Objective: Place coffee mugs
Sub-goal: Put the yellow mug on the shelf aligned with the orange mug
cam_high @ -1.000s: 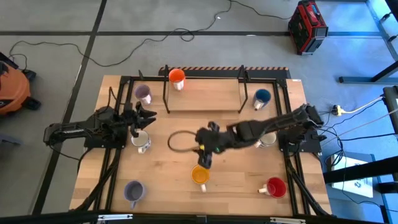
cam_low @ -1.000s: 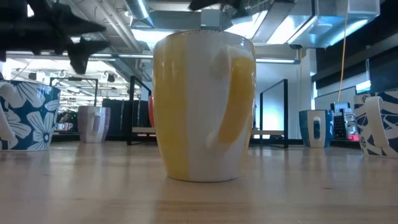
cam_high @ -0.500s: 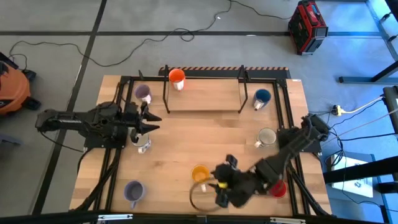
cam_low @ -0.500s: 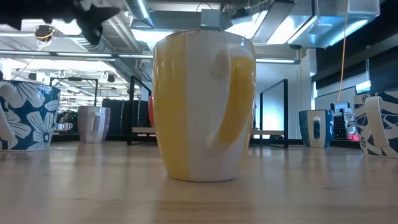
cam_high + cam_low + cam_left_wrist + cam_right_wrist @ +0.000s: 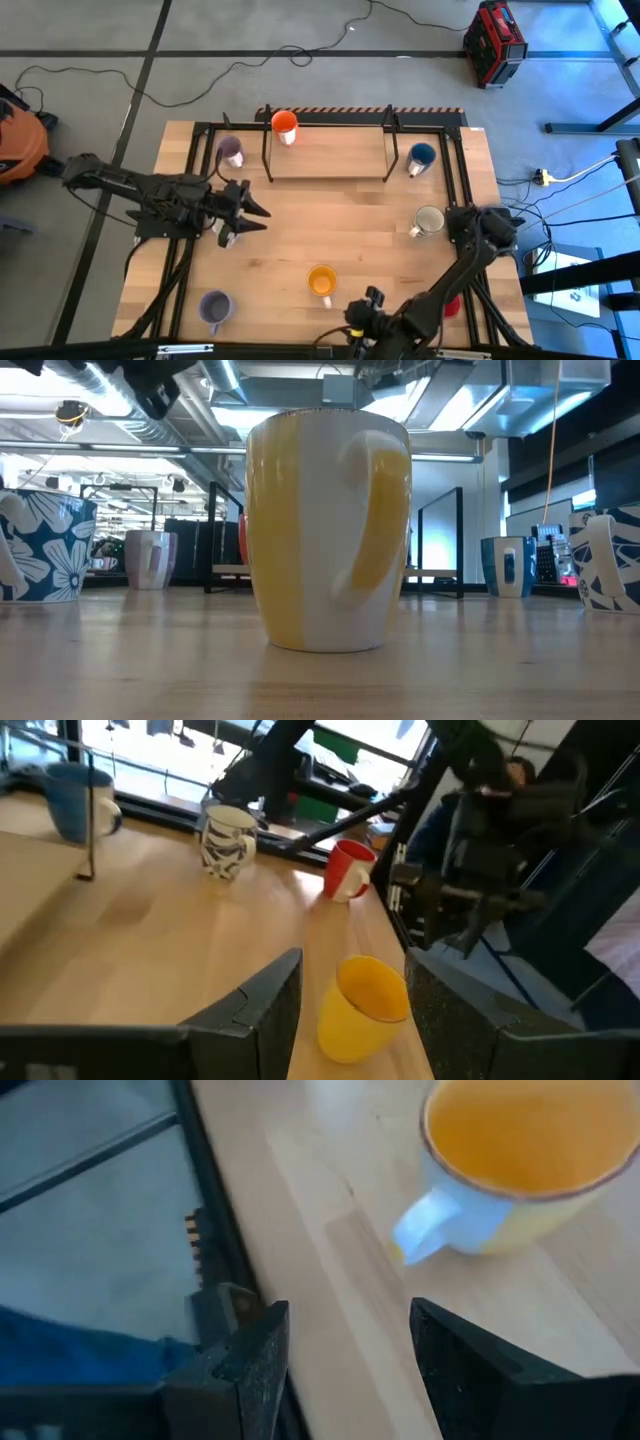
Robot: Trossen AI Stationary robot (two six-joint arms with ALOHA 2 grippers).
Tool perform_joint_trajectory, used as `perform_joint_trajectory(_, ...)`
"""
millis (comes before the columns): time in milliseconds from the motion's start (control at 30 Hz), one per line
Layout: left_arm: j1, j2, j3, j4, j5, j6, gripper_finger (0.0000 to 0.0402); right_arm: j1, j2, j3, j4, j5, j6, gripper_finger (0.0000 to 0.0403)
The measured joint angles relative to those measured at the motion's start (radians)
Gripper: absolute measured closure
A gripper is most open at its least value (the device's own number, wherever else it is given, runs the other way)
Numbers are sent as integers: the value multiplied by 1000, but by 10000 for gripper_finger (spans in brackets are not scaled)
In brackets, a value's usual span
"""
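Note:
Several small mugs stand upright on their bases on the wooden table (image 5: 350, 215). An orange-yellow mug (image 5: 321, 280) stands near the front middle and fills the low view (image 5: 328, 530). An orange mug (image 5: 285, 124), a pale purple mug (image 5: 231, 151) and a blue mug (image 5: 421, 156) stand at the far side. A white mug (image 5: 429, 220) stands at the right, another purple mug (image 5: 214, 305) at the near left. A red mug (image 5: 450, 303) is partly hidden by my right arm. My left gripper (image 5: 258, 215) is open above a white patterned mug (image 5: 228, 236). My right gripper (image 5: 358, 322) is open at the near edge, beside the orange-yellow mug (image 5: 515, 1155).
A dark metal frame (image 5: 330, 125) stands on the far half of the table, and rails run along both sides. A red toolbox (image 5: 494, 42) and cables lie on the floor beyond. Bare wood lies in the table's middle.
My right gripper has swung from just above the orange-yellow mug at the table's middle toward the near edge, passing the mug's right side. The mug has stayed in place. My left gripper has gone toward the near edge.

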Motion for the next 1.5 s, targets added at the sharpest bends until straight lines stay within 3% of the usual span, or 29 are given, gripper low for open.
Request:
perform_joint_trajectory(467, -204, 15, 0, -4, -215, -138, 230, -35, 148, 0, 51, 226, 185, 206)
perform_joint_trajectory(833, -236, 16, 0, -4, -272, -218, 230, -70, 161, 0, 66, 223, 291, 207)
perform_joint_trajectory(1367, -235, 16, 0, -1, -271, -221, 230, -95, 176, 0, 61, 232, 314, 357)
perform_joint_trajectory(1500, -235, 16, 0, -1, -271, -222, 230, -94, 176, 0, 59, 235, 311, 368)
